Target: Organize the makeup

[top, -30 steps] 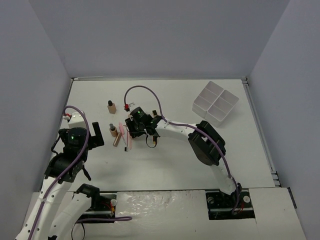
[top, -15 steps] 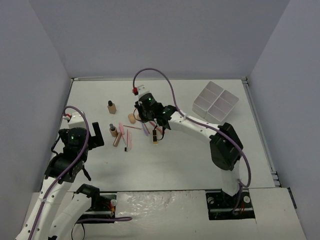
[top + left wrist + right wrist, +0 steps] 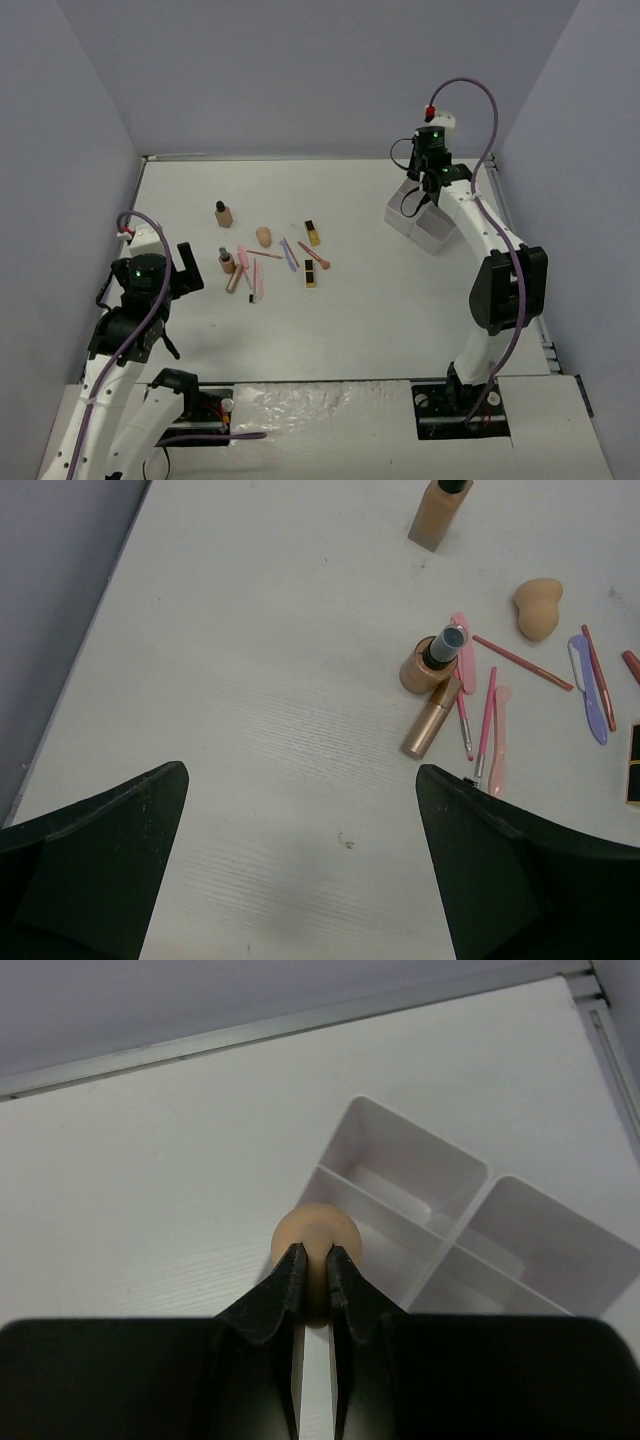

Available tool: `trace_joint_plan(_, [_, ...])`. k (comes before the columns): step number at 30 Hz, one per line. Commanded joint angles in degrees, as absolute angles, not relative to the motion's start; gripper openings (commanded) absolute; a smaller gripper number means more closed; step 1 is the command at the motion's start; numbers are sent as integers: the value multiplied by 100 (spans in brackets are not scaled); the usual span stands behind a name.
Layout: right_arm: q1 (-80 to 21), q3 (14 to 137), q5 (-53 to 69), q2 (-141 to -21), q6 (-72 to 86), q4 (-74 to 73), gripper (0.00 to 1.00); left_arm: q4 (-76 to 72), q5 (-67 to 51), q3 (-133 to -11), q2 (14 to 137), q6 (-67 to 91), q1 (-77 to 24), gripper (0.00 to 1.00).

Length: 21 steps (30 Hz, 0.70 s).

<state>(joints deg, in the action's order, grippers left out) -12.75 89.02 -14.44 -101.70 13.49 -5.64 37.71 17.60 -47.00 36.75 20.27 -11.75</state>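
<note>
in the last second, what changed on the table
The right hand closed on a beige sponge and carried it right, to over the white tray. The left hand stayed open, roughly in place; the other sponge, bottles and pencils did not move.

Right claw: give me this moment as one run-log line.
right claw: shut on sponge | place: at tray | left claw: open, empty | second sponge: on table
</note>
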Motion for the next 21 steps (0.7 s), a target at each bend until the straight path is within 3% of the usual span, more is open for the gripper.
trace_joint_plan(1, [-830, 9242, -1456, -10489, 1592, -484, 0, 3401, 1608, -4895, 3753, 2100, -1001, 97])
trace_joint_plan(16, [-369, 9888, -1079, -11394, 1743, -507, 0, 3340, 1430, -4880, 3937, 2021, -853, 97])
trace_joint_plan(21, [-359, 9850, -1108, -11354, 1766, -502, 16, 3331, 1430, -4878, 3939, 2021, -844, 97])
